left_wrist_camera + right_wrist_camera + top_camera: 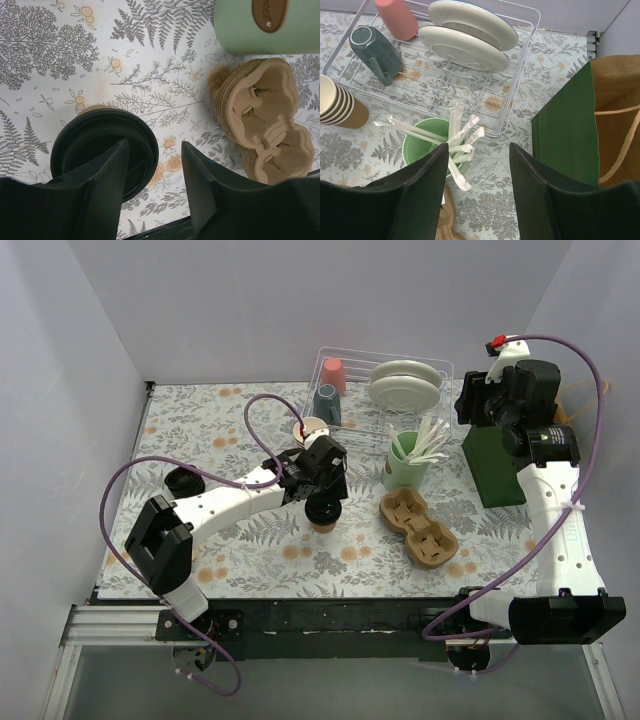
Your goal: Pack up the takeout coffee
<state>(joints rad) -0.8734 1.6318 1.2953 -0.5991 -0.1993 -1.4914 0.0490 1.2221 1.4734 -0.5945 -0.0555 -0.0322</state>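
Note:
The takeout coffee, a tan paper cup with a black lid, stands upright on the floral table mat. In the left wrist view its lid sits lower left, partly under my left finger. My left gripper hovers just above the cup. It is open, and the edge of the black lid shows between the fingertips. A tan pulp cup carrier lies to the right of the cup. My right gripper is open and empty, held high beside the dark green paper bag, whose brown inside shows in the right wrist view.
A mint cup of wrapped straws stands behind the carrier, left of the bag. A wire dish rack with plates, a teal mug and a pink cup is at the back. A stack of lidless paper cups stands behind the coffee, and a loose black lid lies to the left.

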